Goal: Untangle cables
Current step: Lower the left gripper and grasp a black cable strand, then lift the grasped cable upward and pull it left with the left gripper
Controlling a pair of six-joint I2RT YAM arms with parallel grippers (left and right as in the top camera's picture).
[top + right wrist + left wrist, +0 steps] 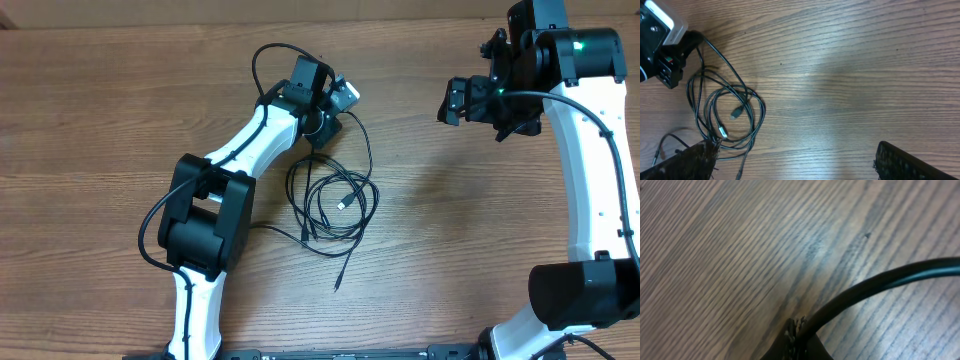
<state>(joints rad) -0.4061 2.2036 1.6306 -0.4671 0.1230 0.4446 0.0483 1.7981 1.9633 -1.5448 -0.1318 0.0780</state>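
Note:
The thin black cables (335, 203) lie in a tangled coil of loops at the table's middle, with small plug ends inside and below the coil. One strand rises from the coil to my left gripper (325, 128), which is shut on it just behind the coil. The left wrist view shows that cable (880, 282) arching out of the closed jaws (800, 330) close over the wood. My right gripper (456, 100) is open and empty, held above the table to the right of the coil. Its wrist view shows its wide-apart fingers (795, 157) and the coil (725, 112) at the left.
The wooden table (450, 230) carries nothing else. A thick black robot wire (265, 55) loops behind the left wrist. The left arm's body (205, 215) stands left of the coil, and the right arm's base (580, 290) at the bottom edge, right of the middle.

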